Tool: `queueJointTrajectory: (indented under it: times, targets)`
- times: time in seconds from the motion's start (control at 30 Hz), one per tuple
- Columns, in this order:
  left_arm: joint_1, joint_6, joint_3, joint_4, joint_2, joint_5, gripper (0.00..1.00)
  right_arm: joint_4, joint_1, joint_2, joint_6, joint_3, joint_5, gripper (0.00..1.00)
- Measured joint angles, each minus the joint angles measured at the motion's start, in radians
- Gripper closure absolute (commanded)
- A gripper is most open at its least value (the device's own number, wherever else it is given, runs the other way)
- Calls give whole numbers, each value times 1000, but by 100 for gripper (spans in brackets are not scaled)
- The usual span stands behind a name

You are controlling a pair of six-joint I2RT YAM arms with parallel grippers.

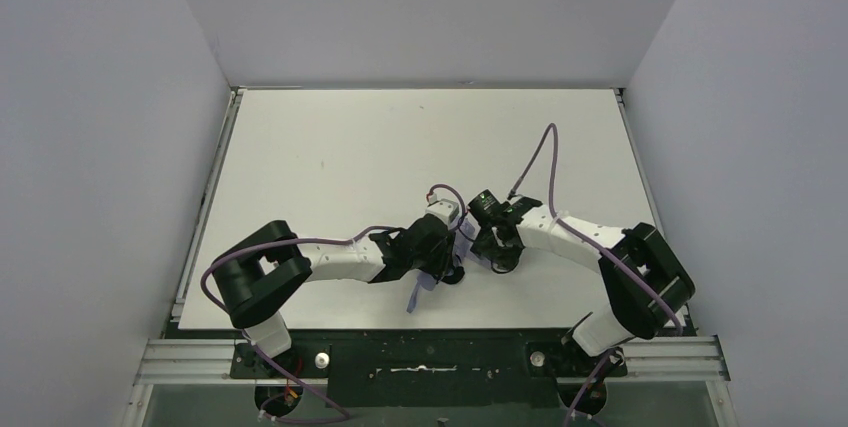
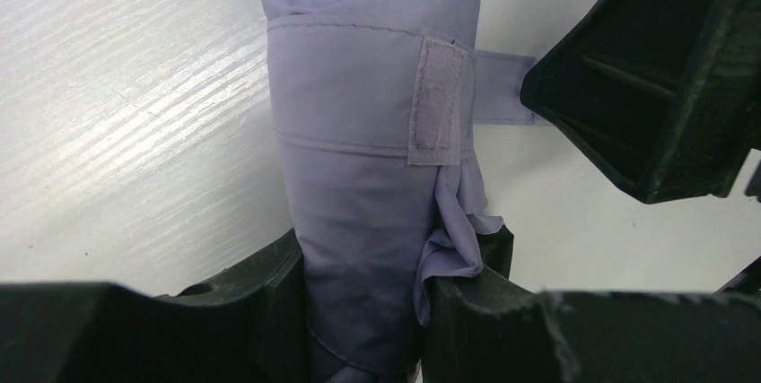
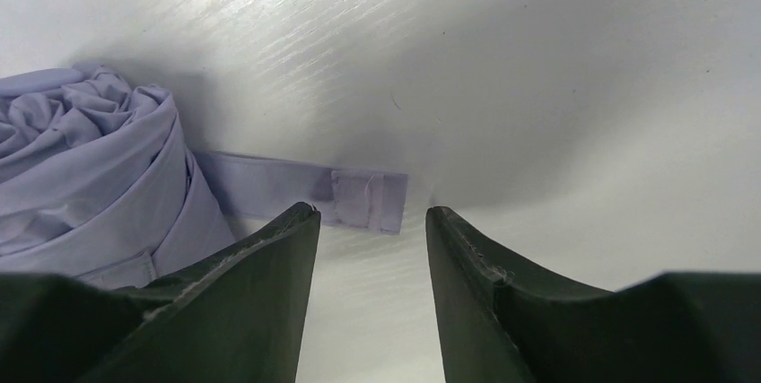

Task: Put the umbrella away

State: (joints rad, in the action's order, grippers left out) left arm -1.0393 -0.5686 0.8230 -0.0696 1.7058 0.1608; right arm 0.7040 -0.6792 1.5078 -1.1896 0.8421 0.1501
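The umbrella [image 2: 359, 159] is a rolled bundle of pale lavender fabric lying on the white table [image 1: 330, 147] between the two arms. My left gripper [image 2: 390, 253] is shut on its lower end, one finger on each side of the roll. A lavender closure strap [image 2: 350, 87] wraps round the roll, with a hook-and-loop patch [image 2: 441, 100] on it. The strap's free end [image 3: 305, 190] lies flat on the table to the side. My right gripper [image 3: 372, 217] stands open just above that free end, nothing between its fingers. From above, the umbrella [image 1: 462, 237] is mostly hidden under both grippers.
Purple cables [image 1: 545, 147] loop over both arms. Grey walls close in the table at the back and both sides. The arm bases sit on a black rail [image 1: 430, 357] at the near edge. The right gripper's black finger [image 2: 646, 96] is close to the umbrella's right side.
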Motion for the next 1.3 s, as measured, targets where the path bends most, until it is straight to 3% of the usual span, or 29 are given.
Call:
queueJointTrajectory:
  times: [0.17,0.43,0.9,1.07,1.3]
  targets:
    - [0,-2,-1,-1,0,0,99,0,5,39,14,5,0,55]
    - [-1,-5,-2,-3,0,1,99,-10,5,44,31,3,-3,72]
    - [-1,-8,-5,-8,0,3,99,-70,32,50,65,-21,-39,88]
    - [-3,-7,-5,-8,0,6,99,-110,43,32,81,-42,-50,100]
    - [-6,-5,-5,-7,0,13,99,-274,72,-36,129,-122,-102,100]
